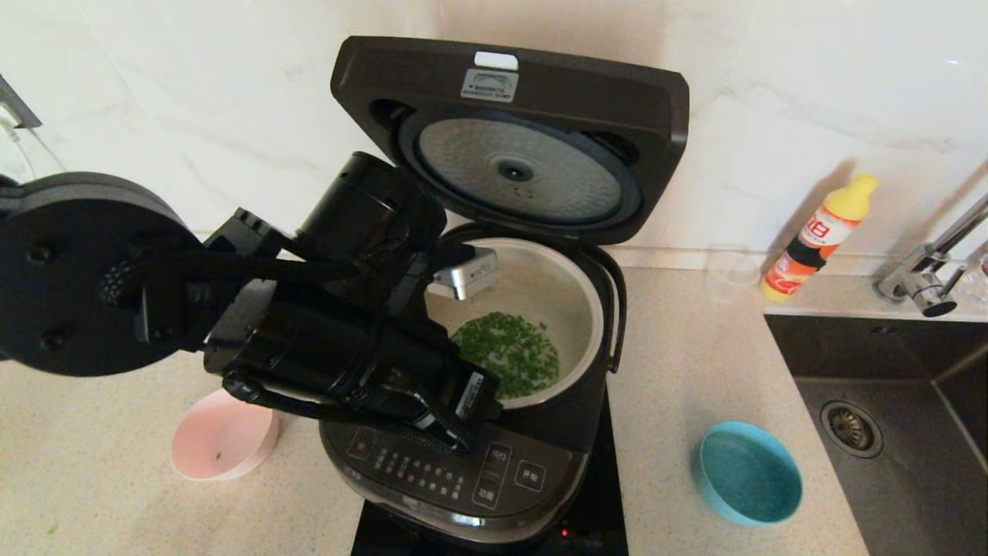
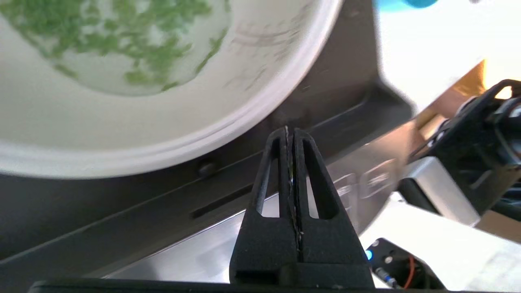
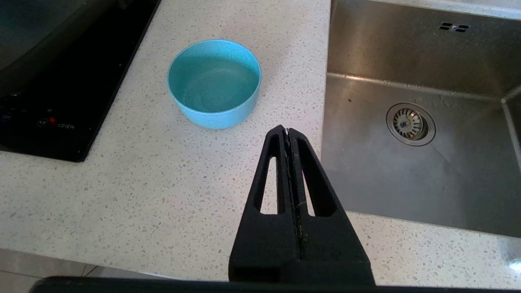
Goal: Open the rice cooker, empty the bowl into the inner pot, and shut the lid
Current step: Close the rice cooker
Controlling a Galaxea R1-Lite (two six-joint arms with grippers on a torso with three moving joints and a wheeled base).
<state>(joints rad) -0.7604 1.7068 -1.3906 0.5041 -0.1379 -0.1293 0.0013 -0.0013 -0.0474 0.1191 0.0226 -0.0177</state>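
Nearest, the right tool is parked over the worktop, clenched on nothing. At nine o'clock of the rice cooker, the pink bowl sits emptied. The left tool, clenched and empty, hovers at the cooker's front rim, beside the inner pot holding green bits. Farthest, the lid stands upright (rigid, hinged, probably springy); push its top edge at twelve o'clock.
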